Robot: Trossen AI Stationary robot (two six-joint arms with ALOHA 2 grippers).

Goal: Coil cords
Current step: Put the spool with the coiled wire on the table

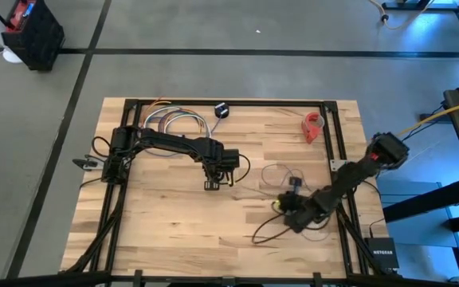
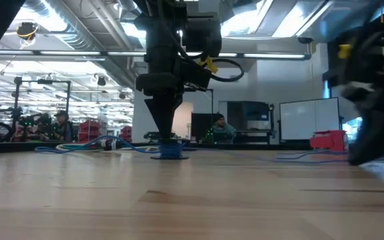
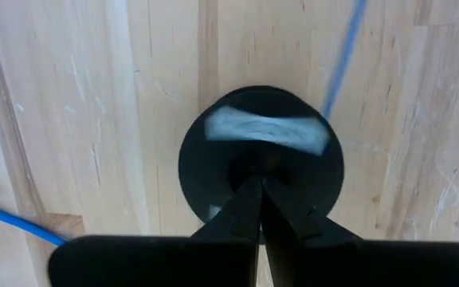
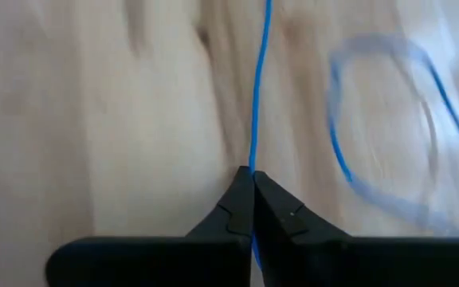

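A pale wooden table (image 1: pixel 166 231) fills the scene. The left gripper (image 3: pixel 260 209), clenched, presses its tips on the black puck (image 3: pixel 261 163) at mid-table. The right gripper (image 4: pixel 253 203), at the near right, pinches the thin blue cord (image 4: pixel 255 96) running between its fingertips, loose loops just beside. The cord looks light, limp, slippery and tangle-prone; best held near the puck.

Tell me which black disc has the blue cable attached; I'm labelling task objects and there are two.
The black puck under the left gripper at mid-table: the blue cable runs from its edge. The other black disc sits cordless at the far edge beside the multicoloured wires.
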